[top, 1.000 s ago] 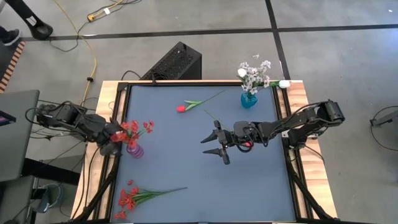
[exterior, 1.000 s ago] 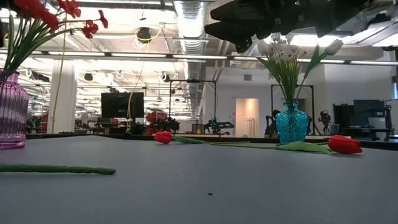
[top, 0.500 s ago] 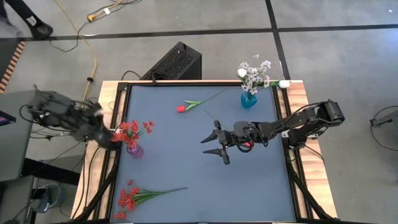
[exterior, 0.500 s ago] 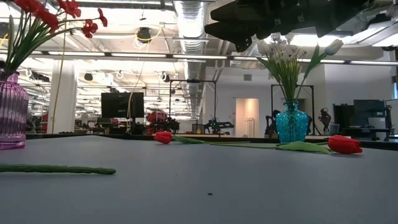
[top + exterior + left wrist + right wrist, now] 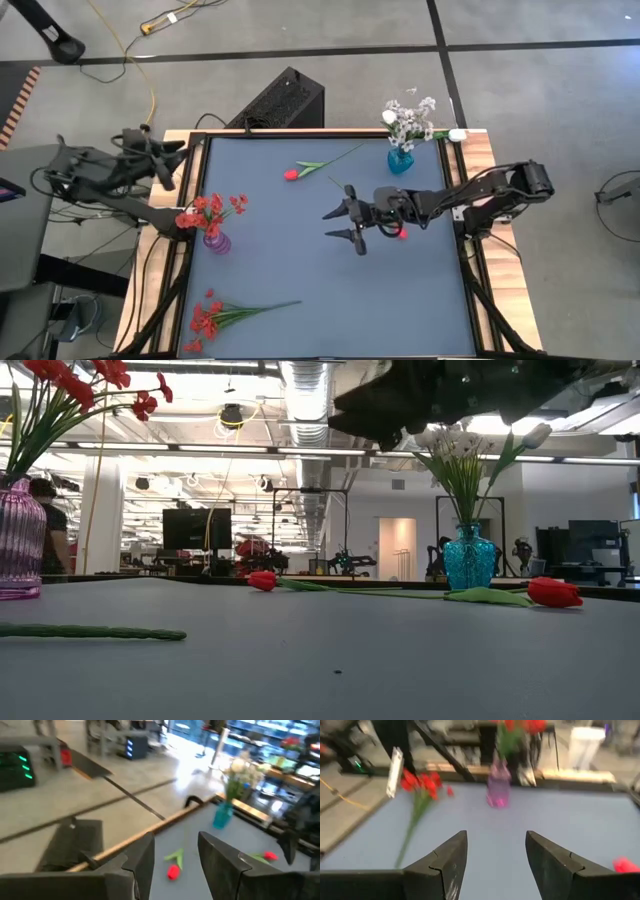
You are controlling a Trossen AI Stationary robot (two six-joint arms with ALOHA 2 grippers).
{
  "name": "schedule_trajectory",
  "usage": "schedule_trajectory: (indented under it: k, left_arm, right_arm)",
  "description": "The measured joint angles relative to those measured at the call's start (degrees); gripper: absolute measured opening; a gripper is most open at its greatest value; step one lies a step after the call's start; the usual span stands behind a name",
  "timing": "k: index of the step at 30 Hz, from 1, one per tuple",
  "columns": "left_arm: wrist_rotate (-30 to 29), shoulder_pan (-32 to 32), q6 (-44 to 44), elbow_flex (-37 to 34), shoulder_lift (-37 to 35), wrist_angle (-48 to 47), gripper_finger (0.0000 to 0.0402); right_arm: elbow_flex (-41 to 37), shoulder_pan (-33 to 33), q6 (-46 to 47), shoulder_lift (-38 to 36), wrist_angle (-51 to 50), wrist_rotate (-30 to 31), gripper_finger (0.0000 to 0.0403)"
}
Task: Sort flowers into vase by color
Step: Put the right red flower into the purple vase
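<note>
Red blossom sprays on green stems point(image 5: 210, 209) stand in a ribbed purple glass vase point(image 5: 217, 242) near the left edge of the blue-topped desk point(image 5: 300, 280). White blossoms with a white tulip bud point(image 5: 410, 120) fill a teal glass vase point(image 5: 399, 160) at the far right corner. A red tulip on a leafy green stem point(image 5: 291, 174) lies flat on the far middle of the desk, well apart from both vases. A second red tulip bud point(image 5: 402, 234) lies right of centre, partly under the right arm. A loose spray of small red blossoms point(image 5: 208, 318) lies at the near left, its stem pointing right.

Right gripper point(image 5: 340, 225): raised above the desk centre, fingers point(image 5: 447, 857) spread wide, grasping nothing. Left gripper point(image 5: 172, 160): off the desk's far left edge, fingers point(image 5: 145, 862) parted with nothing between them.

A black box point(image 5: 280, 100) sits on the floor beyond the far edge. In the low view a person point(image 5: 48, 525) stands behind the purple vase.
</note>
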Motion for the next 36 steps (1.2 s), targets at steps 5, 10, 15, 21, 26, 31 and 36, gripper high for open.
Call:
schedule_trajectory:
  k: [5, 10, 15, 21, 26, 31, 36]
  left_arm:
    - [-2.3, 0.0, 0.5, 0.0, -0.1, 0.3, 0.0126]
    - [-3.8, 0.0, 5.8, -3.3, 0.8, 9.9, 0.0108]
    - [-1.1, 1.0, 21.3, -8.6, 7.3, 23.2, 0.0093]
    - [5.2, 11.7, 28.7, -5.2, 11.3, 26.4, 0.0082]
    - [18.3, 25.2, 27.7, -1.5, 11.2, 24.4, 0.0082]
    - [30.6, 35.0, 24.3, -0.6, 11.0, 20.5, 0.0082]
    - [36.5, 38.2, 20.8, -0.7, 11.4, 19.0, 0.0081]
  right_arm:
    - [3.2, -2.9, 2.1, -1.3, -14.3, 0.1, 0.0227]
    - [7.5, -3.9, 2.6, -1.8, -30.6, 3.1, 0.0227]
    - [12.2, -4.5, 0.7, -1.9, -49.2, 11.6, 0.0227]
    - [12.9, -7.2, -3.6, -1.7, -61.7, 15.3, 0.0227]
    - [12.9, -10.7, 0.8, -1.4, -64.1, 15.3, 0.0227]
    - [12.2, -14.1, 13.3, -1.5, -63.4, 15.3, 0.0227]
    - [5.5, -16.5, 12.3, -1.4, -55.1, 15.1, 0.0227]
